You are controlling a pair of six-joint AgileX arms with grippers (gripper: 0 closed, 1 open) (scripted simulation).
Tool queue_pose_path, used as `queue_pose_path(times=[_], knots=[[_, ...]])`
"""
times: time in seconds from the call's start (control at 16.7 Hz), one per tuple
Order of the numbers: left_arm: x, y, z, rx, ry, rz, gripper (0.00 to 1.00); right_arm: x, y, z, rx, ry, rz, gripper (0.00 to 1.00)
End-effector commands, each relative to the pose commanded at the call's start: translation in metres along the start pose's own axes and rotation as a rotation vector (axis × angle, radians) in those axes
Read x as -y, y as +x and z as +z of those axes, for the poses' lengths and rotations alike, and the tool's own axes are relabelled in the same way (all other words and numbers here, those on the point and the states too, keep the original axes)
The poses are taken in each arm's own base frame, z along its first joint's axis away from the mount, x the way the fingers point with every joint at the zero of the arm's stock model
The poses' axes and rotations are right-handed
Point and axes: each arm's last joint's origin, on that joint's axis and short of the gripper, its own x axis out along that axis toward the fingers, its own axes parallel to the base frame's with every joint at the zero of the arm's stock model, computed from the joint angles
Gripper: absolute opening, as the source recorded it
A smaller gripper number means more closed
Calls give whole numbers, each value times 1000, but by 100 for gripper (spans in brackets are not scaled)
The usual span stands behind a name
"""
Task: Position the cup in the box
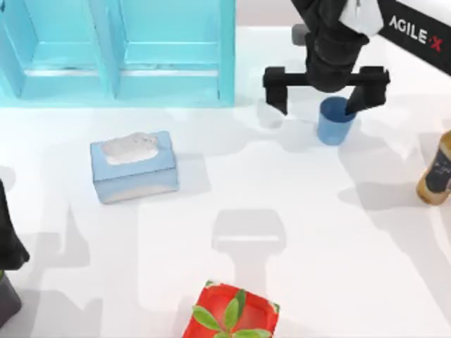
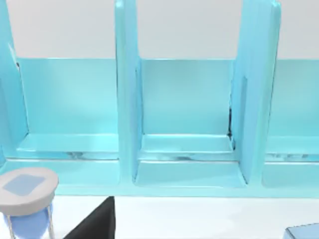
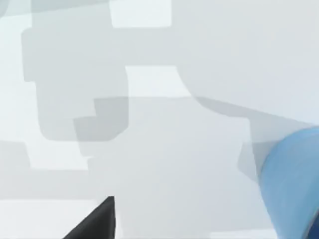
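One upright cup (image 1: 335,121), mouth up, stands under the wide-open, empty right hand (image 1: 321,97).

Our right arm (image 1: 331,42) is chunky glossy black with white "AGILE·X" lettering on its side, ending in a wide black crossbar gripper (image 1: 318,102) with two squared-off matte black fingers (image 1: 277,95).

The right arm, a black six-joint AgileX unit, reaches in from the top view's upper right corner, its wrist pointing downward over the table. The right gripper (image 1: 320,97), a black two-finger assembly on a wide crossbar, has its fingers spread far apart. The left arm (image 1: 8,260), also black, sits parked at the top view's lower left edge.
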Motion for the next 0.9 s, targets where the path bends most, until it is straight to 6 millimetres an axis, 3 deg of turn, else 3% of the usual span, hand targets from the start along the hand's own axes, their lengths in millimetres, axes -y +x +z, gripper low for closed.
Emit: queue_pose_path(times=[0.12,0.36,0.9], knots=[[0,0,0,0,0,0,100,0,16,-2,-4,0,-2,100],[0,0,0,0,0,0,100,1,18,-3,-6,0,-2,100],[0,0,0,0,0,0,100,1,18,-3,-6,0,-2,32]])
